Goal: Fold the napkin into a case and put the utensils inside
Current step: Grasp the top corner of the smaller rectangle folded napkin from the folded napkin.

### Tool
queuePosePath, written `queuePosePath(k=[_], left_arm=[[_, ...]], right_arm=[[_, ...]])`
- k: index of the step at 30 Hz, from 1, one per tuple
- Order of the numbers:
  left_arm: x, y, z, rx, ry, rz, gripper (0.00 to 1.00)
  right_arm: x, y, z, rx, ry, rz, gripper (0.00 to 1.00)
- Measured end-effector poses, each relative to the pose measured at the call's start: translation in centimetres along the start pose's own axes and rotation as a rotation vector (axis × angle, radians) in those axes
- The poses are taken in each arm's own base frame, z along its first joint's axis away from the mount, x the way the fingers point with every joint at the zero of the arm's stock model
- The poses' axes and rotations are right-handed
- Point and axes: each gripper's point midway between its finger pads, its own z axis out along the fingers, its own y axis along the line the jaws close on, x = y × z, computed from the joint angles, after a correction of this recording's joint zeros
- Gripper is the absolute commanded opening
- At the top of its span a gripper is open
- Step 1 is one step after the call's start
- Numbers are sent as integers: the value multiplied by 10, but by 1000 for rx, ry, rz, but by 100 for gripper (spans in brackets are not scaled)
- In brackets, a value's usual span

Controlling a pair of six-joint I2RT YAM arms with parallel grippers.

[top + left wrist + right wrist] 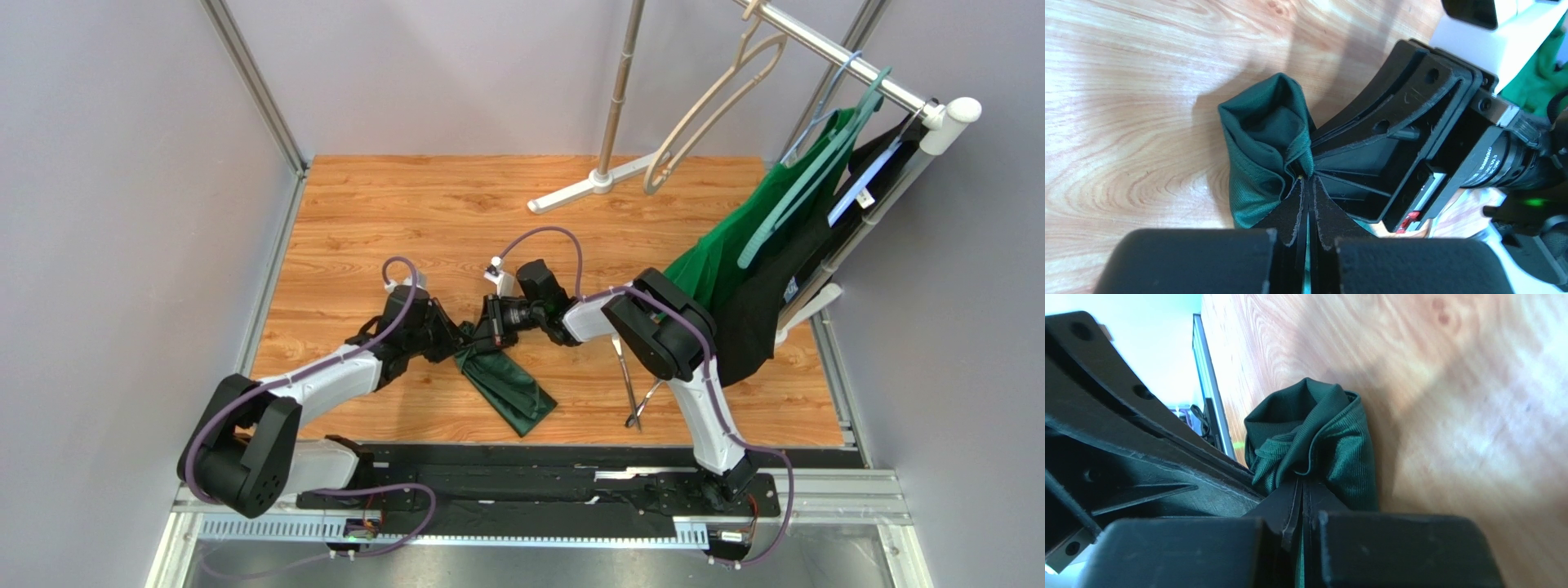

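Grippers point(1308, 184) point(1303, 487) tight on napkin point(513, 390)

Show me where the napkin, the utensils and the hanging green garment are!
napkin point(513, 392): top view, middle of the folded dark green cloth.
utensils point(629, 390): top view, the shaft of one silver piece.
green garment point(724, 260): top view, its hanging front.

Seen from above, the utensils point(632, 404) are too small to tell fork from partner and partly hidden beneath the right arm point(669, 333), while the far end of the napkin point(513, 390) is buried between the left pincer point(467, 342) and the right pincer point(489, 322).
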Motion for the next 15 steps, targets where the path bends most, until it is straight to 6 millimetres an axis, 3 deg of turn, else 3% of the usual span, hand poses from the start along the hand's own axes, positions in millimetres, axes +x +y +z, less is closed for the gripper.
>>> queuePosePath(k=[7,15], left_arm=[[-7,1,6,3,-36,-17,2],[-33,8,3,-86,-135,107,48]], right_arm=[[-12,-3,2,-40,-42,44,0],[-17,-7,-1,-24,-52,111,0]])
